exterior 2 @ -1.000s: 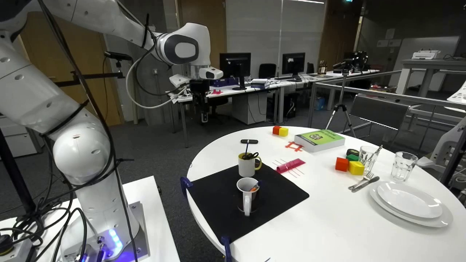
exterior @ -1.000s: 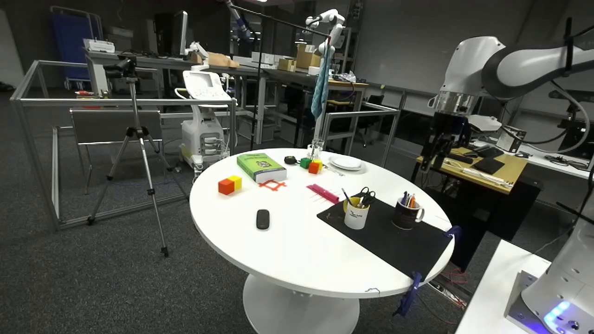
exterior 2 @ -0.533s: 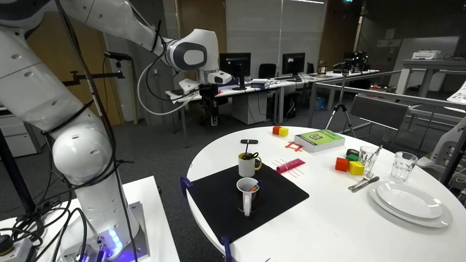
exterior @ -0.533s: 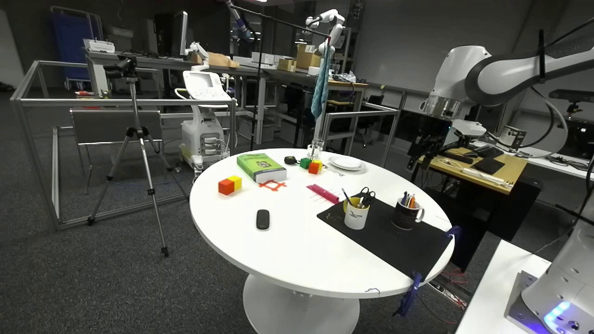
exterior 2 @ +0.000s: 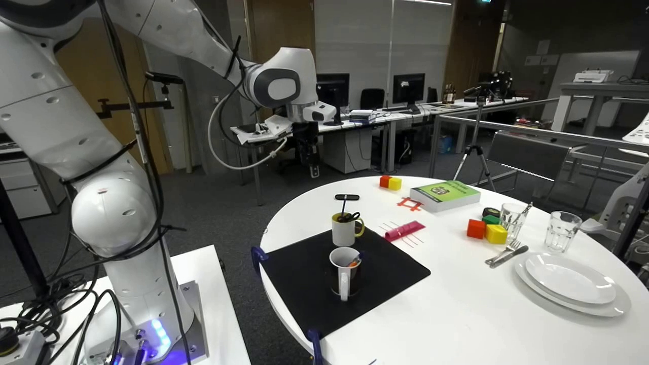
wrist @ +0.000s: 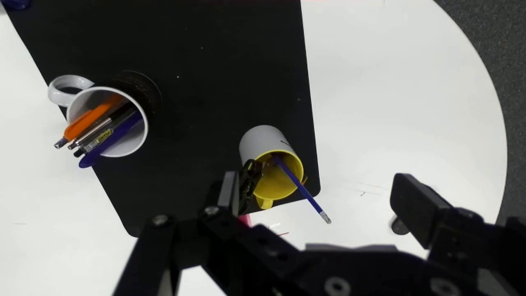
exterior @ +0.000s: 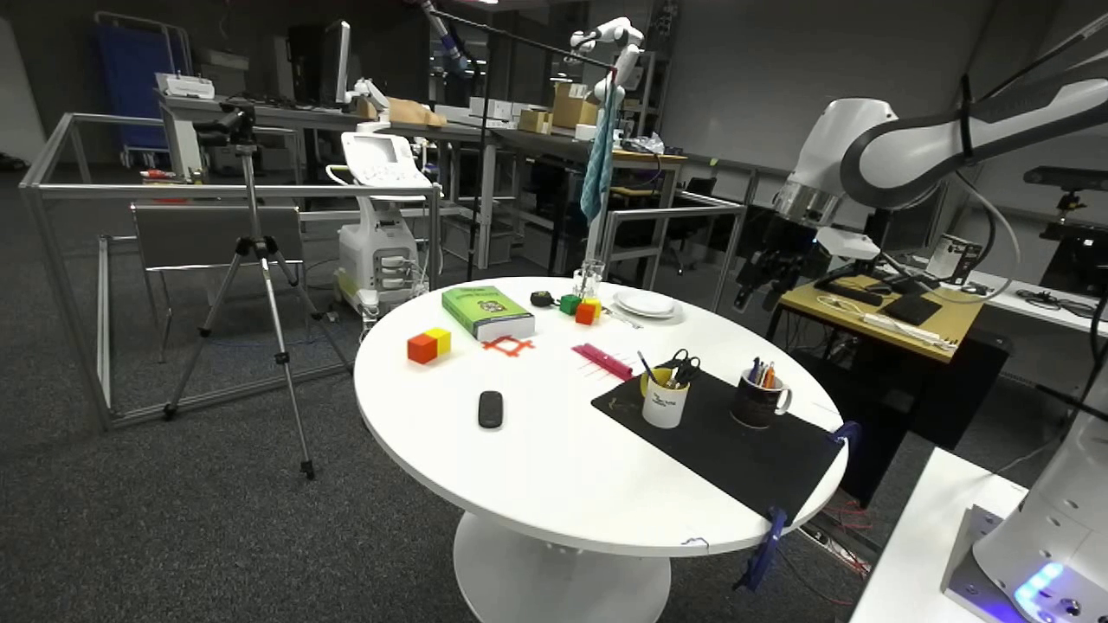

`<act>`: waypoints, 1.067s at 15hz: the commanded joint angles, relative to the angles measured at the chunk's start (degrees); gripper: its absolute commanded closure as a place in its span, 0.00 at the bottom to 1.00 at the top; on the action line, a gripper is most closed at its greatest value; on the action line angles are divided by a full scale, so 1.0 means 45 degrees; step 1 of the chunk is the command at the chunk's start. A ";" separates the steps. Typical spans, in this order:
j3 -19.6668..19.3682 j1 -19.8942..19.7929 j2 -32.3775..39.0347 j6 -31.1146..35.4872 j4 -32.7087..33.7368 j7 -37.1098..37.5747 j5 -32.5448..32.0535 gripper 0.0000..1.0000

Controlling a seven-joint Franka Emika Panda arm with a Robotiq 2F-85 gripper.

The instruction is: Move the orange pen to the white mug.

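Since the earlier frames my gripper (wrist: pixel 319 193) reaches farther out from my base (exterior 2: pixel 134 289), its fingers (wrist: pixel 415 205) spread wide. The orange pen (wrist: pixel 83 123) still leans in the dark mug (exterior: pixel 753 407), which stands near the white mug (wrist: pixel 261 142) on the black mat (wrist: pixel 238 82).

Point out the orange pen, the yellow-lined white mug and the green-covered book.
Orange pen (wrist: pixel 87 120): in the wrist view, on its orange barrel.
Yellow-lined white mug (exterior 2: pixel 343 234): in an exterior view, on its white outer wall.
Green-covered book (exterior: pixel 487 307): in an exterior view, on its upward-facing cover.
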 commanded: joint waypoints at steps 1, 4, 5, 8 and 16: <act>-0.0176 -0.0212 0.0364 0.0557 0.0451 0.0366 -0.0400 0.00; -0.0440 -0.0356 0.0167 0.0470 0.0530 0.0046 -0.0845 0.00; -0.0519 -0.0426 0.0118 0.0479 0.0562 0.0028 -0.0968 0.00; -0.0715 -0.0640 0.0009 0.0473 0.0561 0.0054 -0.1279 0.00; -0.1302 -0.1050 -0.0385 0.0580 -0.0032 -0.0373 -0.1794 0.00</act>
